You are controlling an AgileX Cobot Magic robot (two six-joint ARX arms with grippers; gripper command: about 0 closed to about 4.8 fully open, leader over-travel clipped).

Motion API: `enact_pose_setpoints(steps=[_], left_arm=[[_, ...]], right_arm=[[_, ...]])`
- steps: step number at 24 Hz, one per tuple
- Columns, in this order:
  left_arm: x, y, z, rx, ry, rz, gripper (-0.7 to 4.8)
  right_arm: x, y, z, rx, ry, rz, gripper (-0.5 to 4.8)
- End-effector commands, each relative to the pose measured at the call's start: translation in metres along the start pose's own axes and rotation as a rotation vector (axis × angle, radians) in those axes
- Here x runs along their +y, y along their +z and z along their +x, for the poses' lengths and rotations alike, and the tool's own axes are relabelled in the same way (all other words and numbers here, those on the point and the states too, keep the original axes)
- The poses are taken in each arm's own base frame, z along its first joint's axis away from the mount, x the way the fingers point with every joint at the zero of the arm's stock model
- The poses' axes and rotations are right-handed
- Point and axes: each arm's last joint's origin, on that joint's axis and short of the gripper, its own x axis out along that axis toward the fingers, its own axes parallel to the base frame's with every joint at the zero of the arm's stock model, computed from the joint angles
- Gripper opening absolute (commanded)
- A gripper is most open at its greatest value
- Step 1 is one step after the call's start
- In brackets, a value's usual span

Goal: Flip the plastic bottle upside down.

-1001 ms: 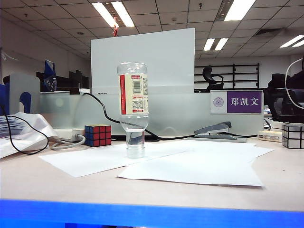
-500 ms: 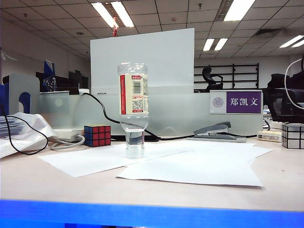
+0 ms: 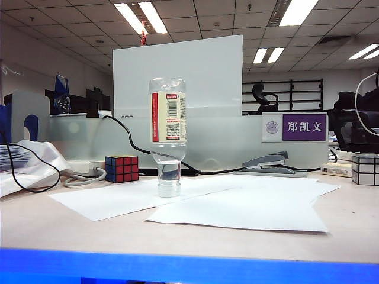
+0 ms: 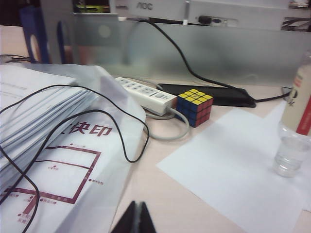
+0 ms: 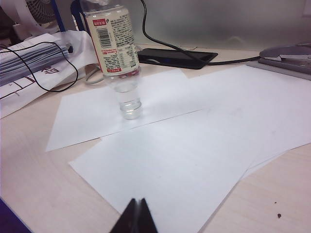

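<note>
Left gripper (image 4: 135, 218) clenched on nothing, dark fingertips pressed together low in the left wrist view, well apart from the plastic bottle (image 4: 295, 127); right gripper (image 5: 136, 216) likewise clenched and empty, hovering over the nearer white paper sheet (image 5: 194, 160), bottle (image 5: 118, 53) farther out and apart from it. Neither gripper visible in the exterior view. Plastic bottle (image 3: 167, 135) standing upside down, cap on the farther paper sheet (image 3: 124, 198), label with red stripe and barcode inverted, untouched by either gripper. Against the frame half a second back, bottle body leaning very slightly more toward the right of the exterior view, cap on the same spot; everything else on the desk unchanged. Outward from there, counted: one bottle; at least two overlapping paper sheets; one coloured Rubik's cube (image 3: 122, 168) just left of the bottle and behind it; one silver mirror cube (image 3: 365, 168) at the far right edge; one stapler (image 3: 269, 164) to the right rear; one white power strip (image 4: 145, 93) beside the coloured cube; one flat black device (image 5: 176, 57) behind the bottle; one paper stack in a plastic bag (image 4: 53, 160) on the left with a black cable looped over it; one purple nameplate (image 3: 295, 127) on the partition
</note>
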Motion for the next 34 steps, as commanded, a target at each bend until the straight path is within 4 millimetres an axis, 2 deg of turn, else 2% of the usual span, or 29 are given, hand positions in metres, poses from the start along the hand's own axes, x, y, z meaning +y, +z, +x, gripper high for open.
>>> enact_pose_setpoints(steps=[1, 7, 17, 34], left_arm=[[-0.001, -0.002, 0.004, -0.047, -0.002, 0.004, -0.05], [-0.002, -0.014, 0.011, -0.082, -0.033, -0.048, -0.05], [-0.001, -0.028, 0.016, -0.041, -0.029, -0.055, -0.05], [0.004, -0.032, 0.018, -0.059, 0.022, -0.078, -0.05]], right_arm=[[0.001, 0.003, 0.0, -0.016, 0.006, 0.006, -0.05], [0.001, 0.003, 0.0, -0.016, 0.006, 0.006, -0.05], [0.001, 0.003, 0.0, -0.016, 0.006, 0.006, -0.05], [0.001, 0.003, 0.0, -0.016, 0.006, 0.006, -0.05]])
